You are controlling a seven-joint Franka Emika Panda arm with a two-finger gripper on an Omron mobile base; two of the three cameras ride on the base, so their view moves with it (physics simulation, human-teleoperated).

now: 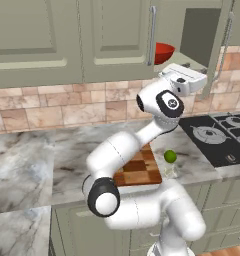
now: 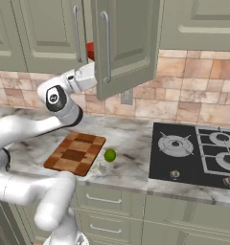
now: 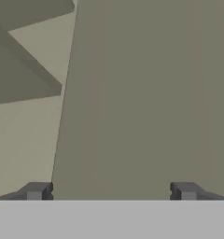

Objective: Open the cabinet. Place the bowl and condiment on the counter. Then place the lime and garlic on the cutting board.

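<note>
The sage-green cabinet has its left door (image 1: 117,35) closed and its right door (image 1: 218,45) swung wide out. Inside, on the cabinet floor, part of the red bowl (image 1: 163,52) shows; it is a red sliver (image 2: 90,50) in the right base view. The condiment is hidden. My gripper (image 3: 111,193) is open with nothing between its fingers. It sits at the cabinet's lower edge, close to the inner face of the open door (image 3: 146,93). On the marble counter (image 1: 67,150) the lime (image 1: 170,156) and the pale garlic (image 1: 170,171) lie just right of the chequered cutting board (image 1: 139,170).
A black gas hob (image 2: 198,153) is set into the counter to the right. A tiled backsplash (image 1: 67,107) runs behind. The open door (image 2: 126,43) with its long silver handle (image 2: 106,48) juts out over the counter. More closed green cabinets (image 1: 27,40) hang to the left.
</note>
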